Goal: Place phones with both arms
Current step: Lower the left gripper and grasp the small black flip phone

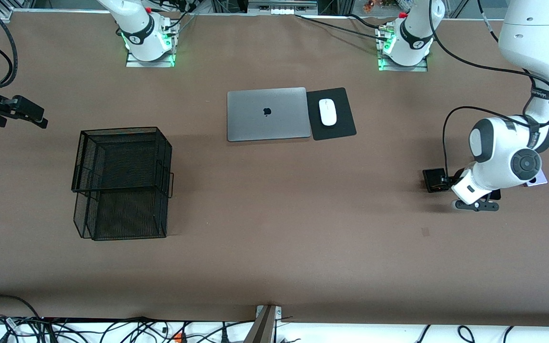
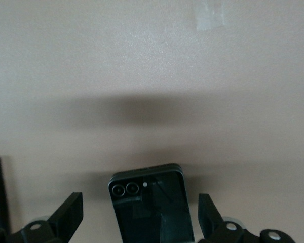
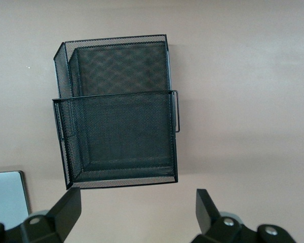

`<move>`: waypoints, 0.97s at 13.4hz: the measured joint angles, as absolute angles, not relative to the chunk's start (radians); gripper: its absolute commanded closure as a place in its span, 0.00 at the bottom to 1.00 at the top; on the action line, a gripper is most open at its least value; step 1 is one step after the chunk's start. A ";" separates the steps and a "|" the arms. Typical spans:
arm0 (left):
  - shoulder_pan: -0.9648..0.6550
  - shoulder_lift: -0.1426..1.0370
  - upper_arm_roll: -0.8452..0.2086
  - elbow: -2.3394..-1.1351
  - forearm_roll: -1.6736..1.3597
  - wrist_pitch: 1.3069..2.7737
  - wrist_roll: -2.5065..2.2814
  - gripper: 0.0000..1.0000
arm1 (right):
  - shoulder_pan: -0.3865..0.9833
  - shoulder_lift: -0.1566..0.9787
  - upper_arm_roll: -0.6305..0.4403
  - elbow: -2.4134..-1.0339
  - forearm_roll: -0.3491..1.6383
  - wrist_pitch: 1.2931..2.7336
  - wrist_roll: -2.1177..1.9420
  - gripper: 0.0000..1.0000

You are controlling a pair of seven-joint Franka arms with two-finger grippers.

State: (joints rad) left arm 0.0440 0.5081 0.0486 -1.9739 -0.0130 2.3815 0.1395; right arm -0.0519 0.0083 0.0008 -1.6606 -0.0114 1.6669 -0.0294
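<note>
**Over the table, two open grippers and three phones**

At the right arm's end of the table, the right gripper (image 1: 26,116) hangs in the air with its fingers wide apart. It holds nothing. This arm waits. In the right wrist view the two black fingers (image 3: 66,210) stand wide, and a black mesh basket (image 3: 119,111) sits on the brown table (image 1: 274,267) below them. The basket (image 1: 122,183) has two open bins, one nearer to the front camera than the other. Both bins look bare inside.

Near the middle of the table lies a shut grey laptop (image 1: 269,114). Just beside it, toward the left arm's end, a white mouse (image 1: 328,112) rests on a black pad (image 1: 331,113).

Toward the left arm's end of the table, a small dark folded phone (image 1: 434,180) lies flat. The left gripper (image 1: 480,206) is low over the table just beside it, and its fingers are wide apart too. It holds nothing. In the left wrist view a dark phone (image 2: 152,205) with two round lenses lies flat between the spread fingers (image 2: 68,215), and they do not touch it. A bit of the black slab phone (image 1: 495,194) peeks out under the left arm. The lilac phone (image 1: 539,180) lies mostly hidden under the arm's round joint.
</note>
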 measured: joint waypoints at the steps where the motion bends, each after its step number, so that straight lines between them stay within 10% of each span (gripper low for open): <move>1: 0.044 0.512 0.049 -2.005 -0.013 2.433 0.139 0.00 | -0.052 0.008 0.001 -1.661 -0.011 1.667 -0.029 0.00; 8: 0.044 0.524 0.040 -2.077 -0.013 2.503 0.114 0.00 | -0.052 0.009 0.001 -1.661 -0.011 1.600 -0.030 0.00; 10: 0.043 0.524 0.036 -2.082 -0.013 2.502 0.103 0.59 | -0.052 0.009 0.001 -1.661 -0.013 1.598 -0.030 0.00; 13: 0.042 0.520 0.034 -2.083 -0.013 2.498 0.103 0.83 | -0.052 0.009 0.001 -1.661 -0.017 1.598 -0.030 0.00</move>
State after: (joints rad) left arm 0.0421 0.5199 0.0338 -2.0833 -0.0131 2.4982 0.1032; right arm -0.0518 0.0087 0.0012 -1.6610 -0.0168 1.5976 -0.0297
